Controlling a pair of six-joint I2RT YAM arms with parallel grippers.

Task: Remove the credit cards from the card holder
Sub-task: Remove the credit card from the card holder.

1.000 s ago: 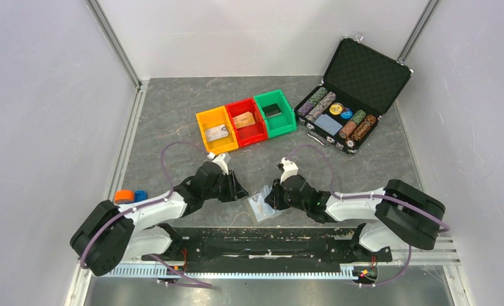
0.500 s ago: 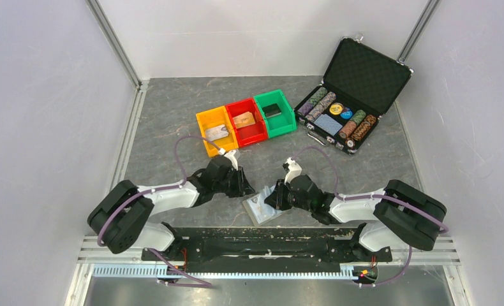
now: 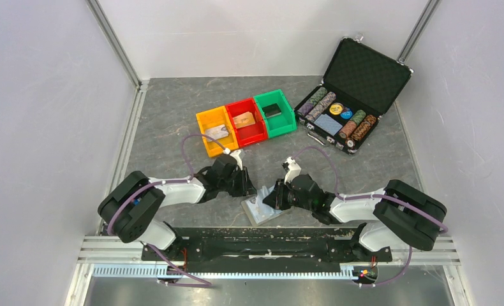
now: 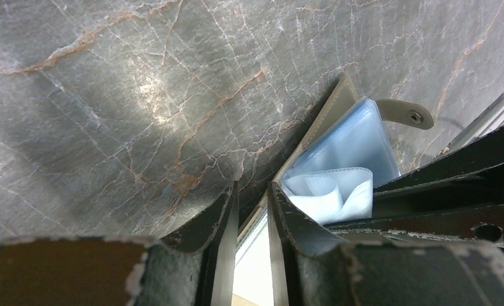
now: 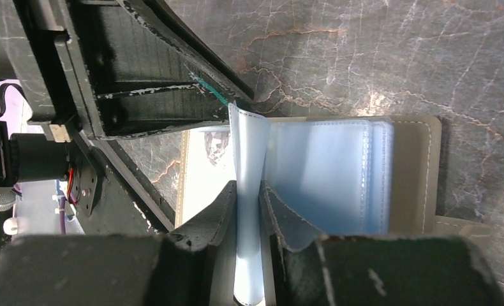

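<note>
The card holder (image 3: pixel 260 208) lies open on the table between my two grippers, grey outside with light-blue plastic sleeves. My right gripper (image 3: pixel 270 199) is shut on one light-blue sleeve (image 5: pixel 246 146) and holds it upright from the holder (image 5: pixel 410 172). A white card (image 5: pixel 205 159) sits in the holder's left panel. My left gripper (image 3: pixel 248 189) is at the holder's far-left corner. In the left wrist view its jaws (image 4: pixel 252 207) stand a narrow gap apart, astride the holder's grey edge (image 4: pixel 329 111), and white shows between them.
Yellow (image 3: pixel 206 121), red (image 3: pixel 235 106) and green (image 3: pixel 261 98) bins stand in a row behind, each with a card in it. An open black chip case (image 3: pixel 365 71) is at the back right. A black rail (image 3: pixel 262 239) runs along the near edge.
My left arm has swung right, and its gripper has reached the holder's corner. The holder has shifted a little left and lies flatter. The right gripper has kept its hold.
</note>
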